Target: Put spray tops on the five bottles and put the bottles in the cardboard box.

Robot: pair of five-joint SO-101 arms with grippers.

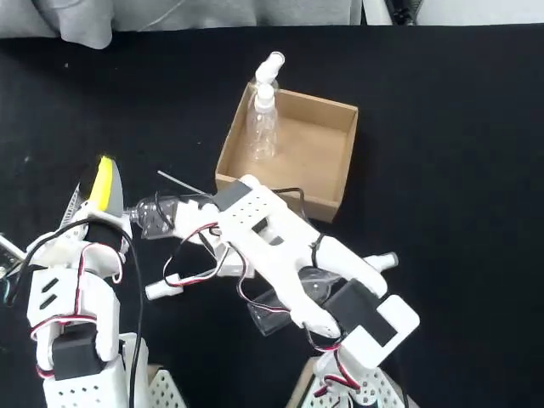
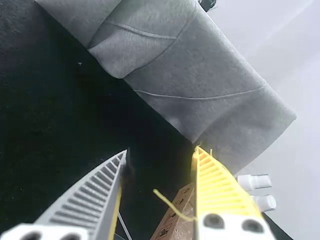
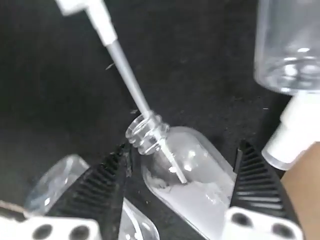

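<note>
A clear bottle (image 3: 195, 170) lies on the black table between the black fingers of my right gripper (image 3: 183, 147), which is open around it without touching it. A white spray top (image 3: 100, 20) lies beyond it, and its thin tube (image 3: 127, 80) runs into the bottle's neck. In the high view my right arm (image 1: 255, 221) stretches toward a lying bottle (image 1: 157, 212) in front of the cardboard box (image 1: 350, 149). The box holds a bottle with a spray top (image 1: 262, 127); a second spray top (image 1: 270, 66) shows at its far corner. My left gripper (image 2: 161, 151) stands open and holds nothing, raised at the left.
More clear bottles (image 1: 272, 313) lie under my right arm, with loose spray tops (image 1: 382, 259) (image 1: 157, 291) beside it. Close to my right gripper are another bottle (image 3: 290, 45) and a bottle (image 3: 50, 185). A grey cloth (image 1: 85, 25) lies along the table's far edge.
</note>
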